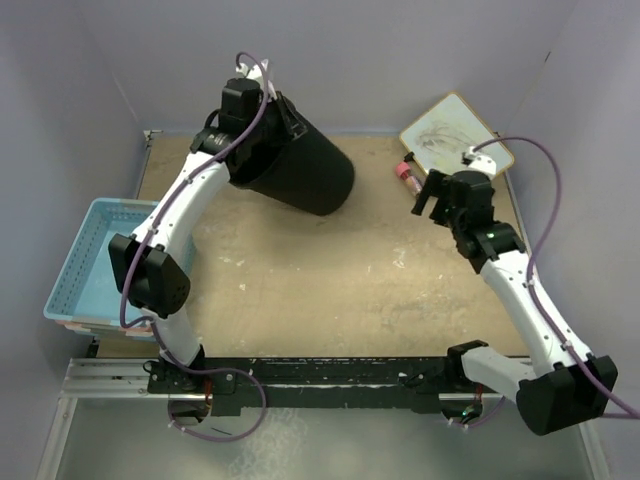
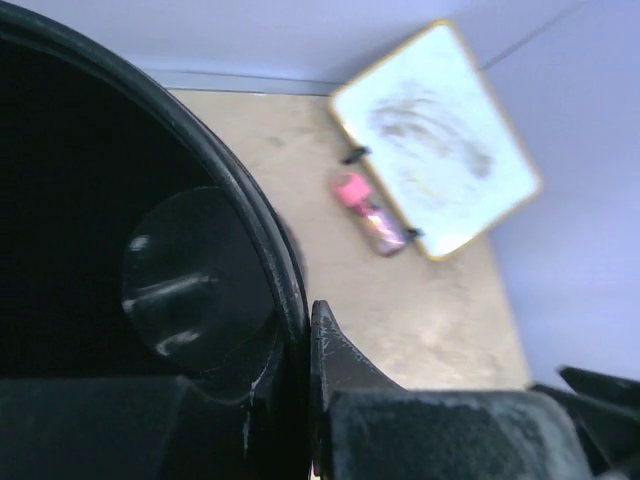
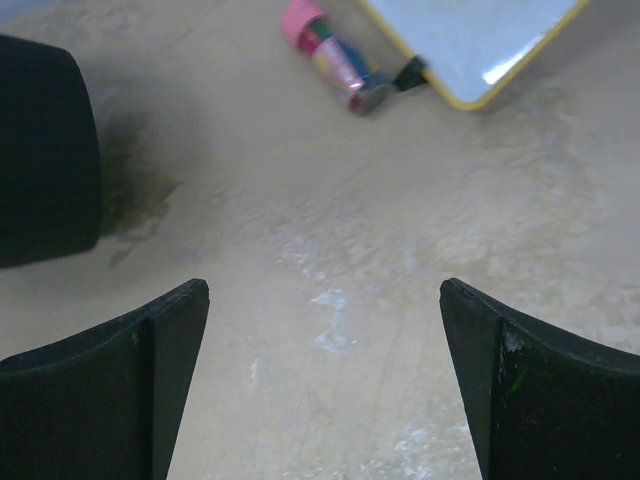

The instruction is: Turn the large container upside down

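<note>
The large container (image 1: 300,165), a tall round matte-black bin, is held tilted at the back of the table, its closed base pointing down and to the right. My left gripper (image 1: 262,98) is shut on its rim at the upper left. In the left wrist view the rim (image 2: 262,235) runs between my fingers, one inside the bin and one outside, and I see the bin's inner floor (image 2: 190,280). My right gripper (image 1: 432,193) is open and empty above the table, right of the bin. The bin's base shows at the left in the right wrist view (image 3: 45,150).
A blue perforated basket (image 1: 100,262) sits on other baskets at the table's left edge. A small whiteboard (image 1: 455,135) with a wooden frame lies at the back right. A pink-capped tube (image 1: 406,172) lies next to it. Pale walls enclose the back and sides.
</note>
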